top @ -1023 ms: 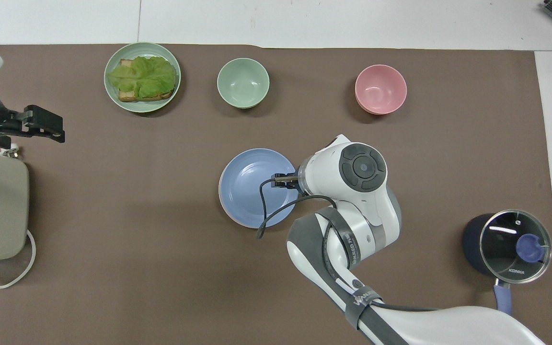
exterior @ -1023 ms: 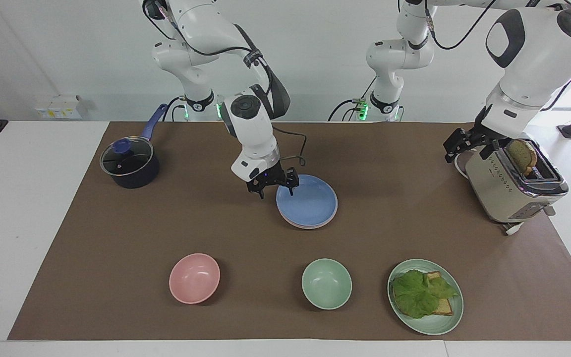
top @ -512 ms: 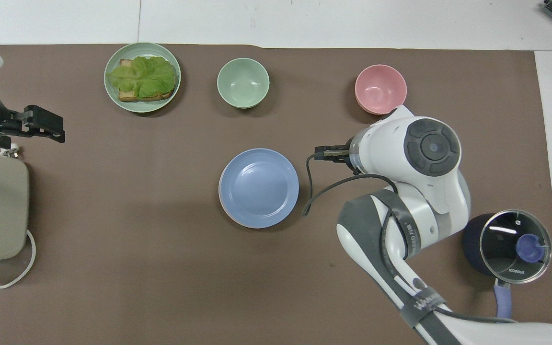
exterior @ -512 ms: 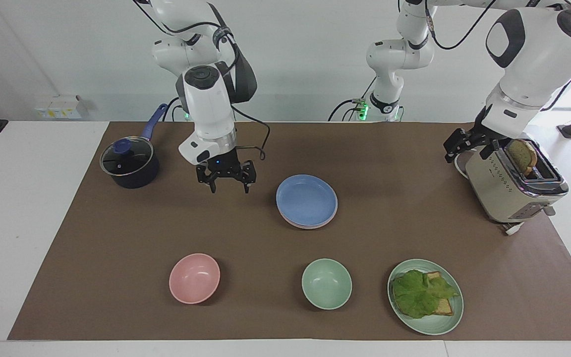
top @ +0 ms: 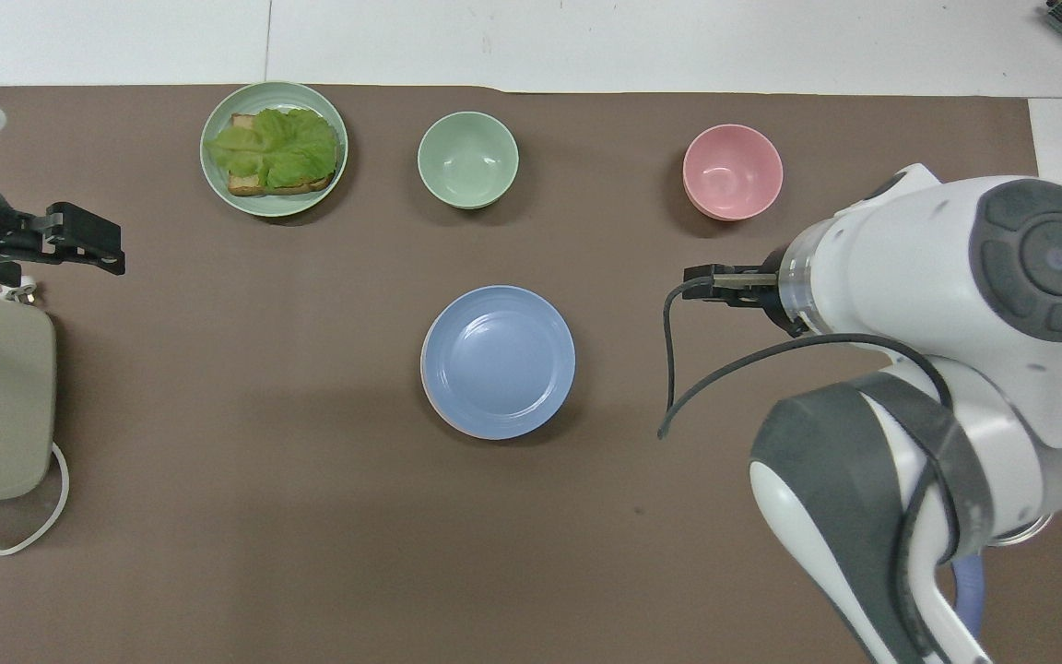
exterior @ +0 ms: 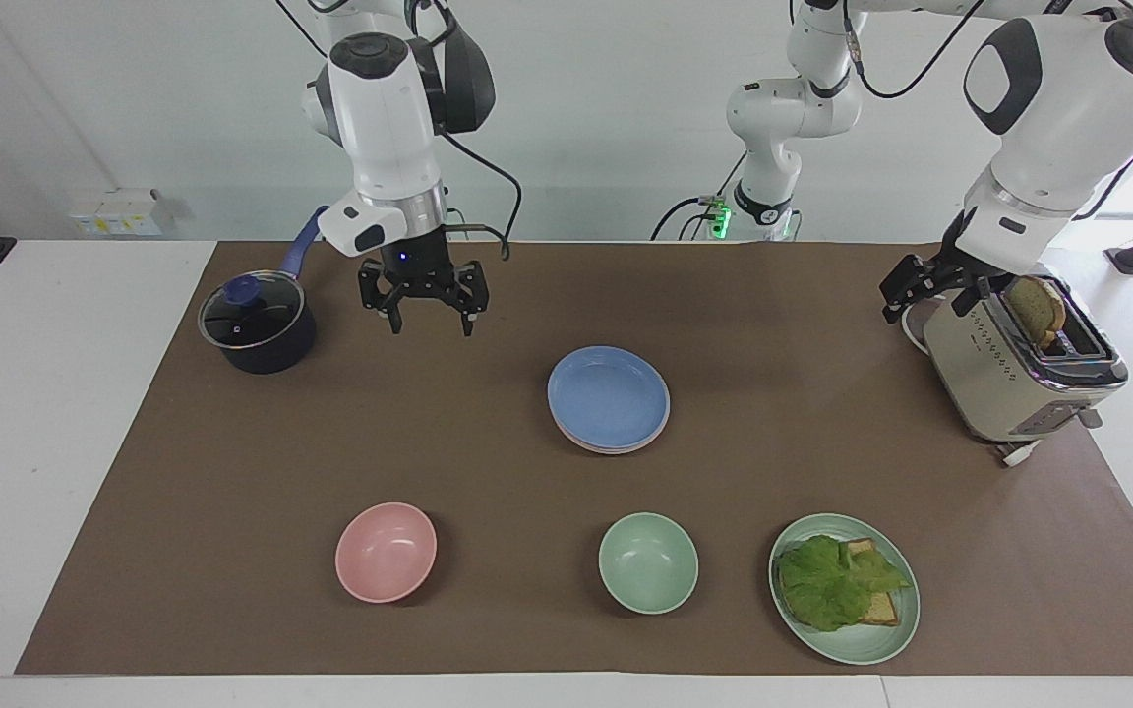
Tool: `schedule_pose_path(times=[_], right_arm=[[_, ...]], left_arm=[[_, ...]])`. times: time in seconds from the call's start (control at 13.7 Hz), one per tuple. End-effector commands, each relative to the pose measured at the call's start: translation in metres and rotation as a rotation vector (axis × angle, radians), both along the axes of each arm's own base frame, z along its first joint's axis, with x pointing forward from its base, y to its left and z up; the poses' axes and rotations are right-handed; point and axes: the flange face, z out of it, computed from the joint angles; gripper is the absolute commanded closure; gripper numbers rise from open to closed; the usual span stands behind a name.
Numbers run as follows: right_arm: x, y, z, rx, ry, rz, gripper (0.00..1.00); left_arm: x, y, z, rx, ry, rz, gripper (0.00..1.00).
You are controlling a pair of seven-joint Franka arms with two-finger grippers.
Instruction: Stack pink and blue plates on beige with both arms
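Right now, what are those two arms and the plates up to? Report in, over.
Right gripper open, empty, raised beside the pot. Left gripper open, waiting by the toaster. Blue plate tops the stack, pink rim beneath; beige unseen. Nothing in the way.

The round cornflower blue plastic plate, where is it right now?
The blue plate tops a plate stack mid-mat, nearer the robots than the pale green bowl and the pink bowl.

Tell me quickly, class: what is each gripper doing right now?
Left gripper: open, holding nothing, beside the toaster.
Right gripper: open, holding nothing, raised over the mat between the pot and the blue plate.
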Motion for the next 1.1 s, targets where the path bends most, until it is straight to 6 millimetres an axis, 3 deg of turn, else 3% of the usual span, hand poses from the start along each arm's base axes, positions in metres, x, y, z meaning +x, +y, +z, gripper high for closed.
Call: schedule_pose_path(times=[0.0,0.44,0.51,0.8,1.02], right_arm=[[-0.012,-0.014,0.037,-0.002,-0.013,-0.023,0.00],[-0.017,-0.039,0.067,-0.004,0.004,-0.069,0.00],[-0.022,-0.046,0.082,0.001,-0.020,-0.078,0.00],[-0.031,-0.083,0.101,0.001,-0.006,-0.136,0.00],[-0.036,-0.118,0.103,-0.012,0.034,-0.137,0.00]], left_arm=[[-0.005,0.004,0.005,0.006,0.008,0.002,0.00],[-0.005,0.003,0.005,0.006,0.008,0.001,0.00],[-0.005,0.003,0.005,0.006,0.008,0.001,0.00],[-0.005,0.003,0.005,0.006,0.006,0.001,0.00],[-0.005,0.003,0.005,0.006,0.008,0.001,0.00]])
